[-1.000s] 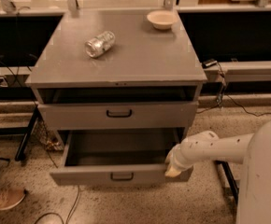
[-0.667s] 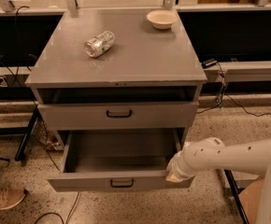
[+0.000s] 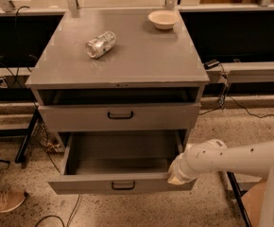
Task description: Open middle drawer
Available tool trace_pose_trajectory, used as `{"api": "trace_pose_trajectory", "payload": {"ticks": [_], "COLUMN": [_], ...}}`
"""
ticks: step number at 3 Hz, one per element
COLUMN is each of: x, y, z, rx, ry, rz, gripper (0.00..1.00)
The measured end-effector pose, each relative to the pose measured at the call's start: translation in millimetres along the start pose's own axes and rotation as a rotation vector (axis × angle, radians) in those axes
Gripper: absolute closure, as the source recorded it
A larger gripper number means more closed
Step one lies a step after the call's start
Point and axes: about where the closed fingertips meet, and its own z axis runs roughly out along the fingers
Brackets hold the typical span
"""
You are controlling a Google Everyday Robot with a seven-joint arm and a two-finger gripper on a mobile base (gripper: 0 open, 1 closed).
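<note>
The middle drawer [image 3: 80, 186] of the grey cabinet [image 3: 123, 65] stands pulled out. It has a low front panel with a small black bar handle [image 3: 123, 185], and its plain grey inside [image 3: 123, 150] holds nothing I can see. My gripper [image 3: 177, 174] is at the end of the white arm [image 3: 231, 157], which comes in from the right. It sits at the drawer's front right corner, against the top edge of the front panel. The taller-fronted drawer [image 3: 71, 117] above, with the bigger black handle [image 3: 120, 115], is nearly shut, with a dark gap over it.
A crushed silver can [image 3: 100, 44] lies on the cabinet top and a beige bowl [image 3: 163, 19] stands at its back right. Cables [image 3: 236, 103] run on the speckled floor to the right. A shoe [image 3: 2, 200] is at the lower left. Dark shelving stands behind.
The middle drawer has come further out toward the camera. My gripper and arm moved forward with its right front corner.
</note>
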Motion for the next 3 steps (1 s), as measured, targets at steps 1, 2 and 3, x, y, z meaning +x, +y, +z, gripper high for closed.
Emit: {"api": "trace_pose_trajectory", "payload": {"ticks": [1,2,3], "x": [-0.2,-0.5,-1.0], "y": [0.9,1.8,2.6], "z": [0.9,1.7,2.3], "rx": [-0.002,-0.004,-0.004], "ry": [0.0,0.0,0.001], "rz": [-0.001,-0.001,-0.007], "gripper": [0.57,0.34,0.11]}}
